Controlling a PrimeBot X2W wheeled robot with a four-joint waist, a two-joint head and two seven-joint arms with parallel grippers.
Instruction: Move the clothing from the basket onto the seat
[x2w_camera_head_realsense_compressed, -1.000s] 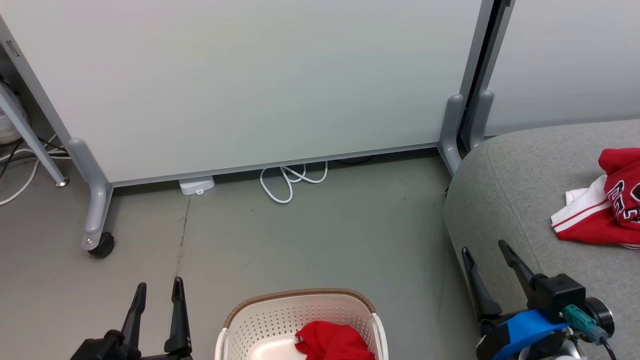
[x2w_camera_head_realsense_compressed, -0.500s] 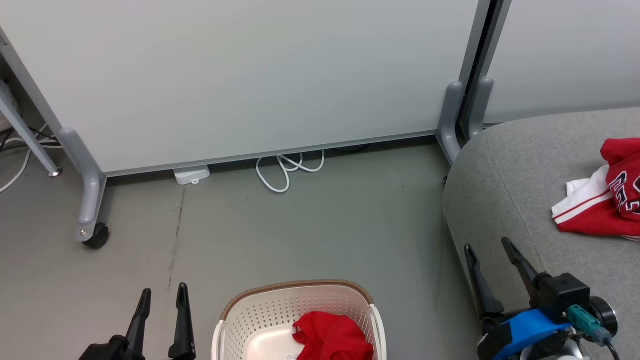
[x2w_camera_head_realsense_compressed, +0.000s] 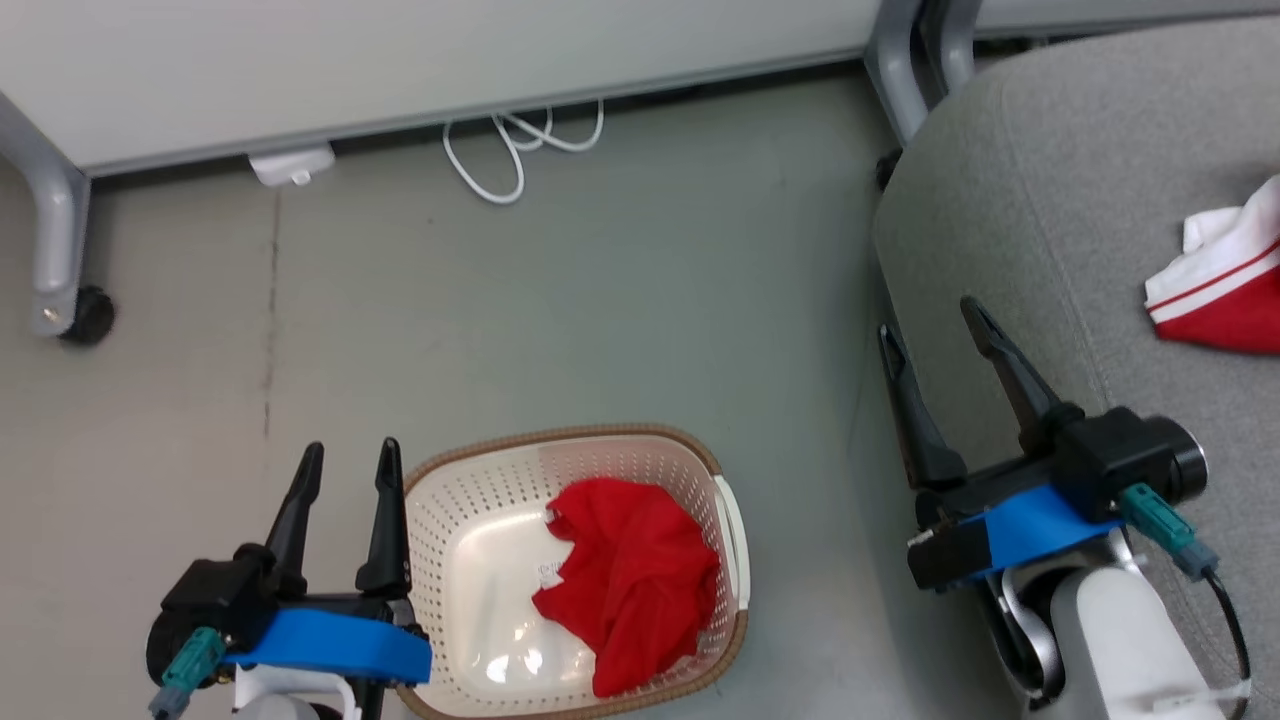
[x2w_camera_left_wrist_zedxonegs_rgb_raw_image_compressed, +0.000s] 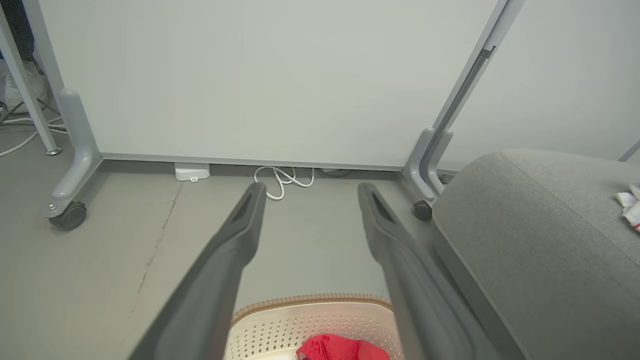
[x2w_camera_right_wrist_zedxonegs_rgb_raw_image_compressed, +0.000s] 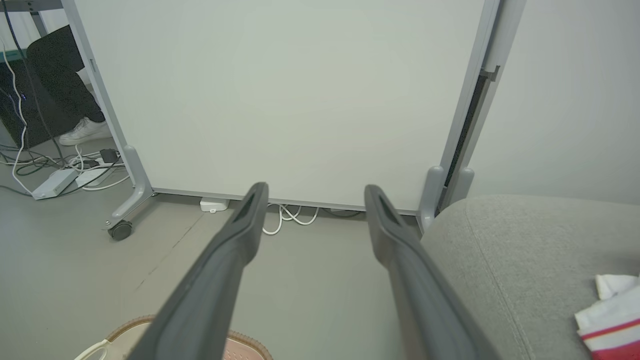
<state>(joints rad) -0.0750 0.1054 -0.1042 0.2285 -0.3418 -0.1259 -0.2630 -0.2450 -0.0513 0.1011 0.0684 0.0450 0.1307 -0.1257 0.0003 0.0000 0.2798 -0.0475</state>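
Seemingly halfway: striped garment (x2w_camera_head_realsense_compressed: 1220, 300) on seat (x2w_camera_head_realsense_compressed: 1050, 180), red garment (x2w_camera_head_realsense_compressed: 630, 580) left in basket (x2w_camera_head_realsense_compressed: 560, 437); left gripper (x2w_camera_head_realsense_compressed: 351, 448), right gripper (x2w_camera_head_realsense_compressed: 927, 316) wide, empty.

Head view: from high up, pitched steeply down at the floor (x2w_camera_head_realsense_compressed: 620, 300); the basket (x2w_camera_head_realsense_compressed: 570, 433) sits near the bottom edge between the left gripper (x2w_camera_head_realsense_compressed: 351, 445) and right gripper (x2w_camera_head_realsense_compressed: 927, 316), the seat (x2w_camera_head_realsense_compressed: 1050, 180) at right.
Left wrist view: low, facing the partition panel (x2w_camera_left_wrist_zedxonegs_rgb_raw_image_compressed: 250, 75) along its own fingers; basket rim close beneath.
Right wrist view: same heading, set further right, seat close alongside.
Shared ground: all three catch the white cable (x2w_camera_head_realsense_compressed: 505, 198), the panel's caster (x2w_camera_head_realsense_compressed: 85, 315), basket rim and seat corner.
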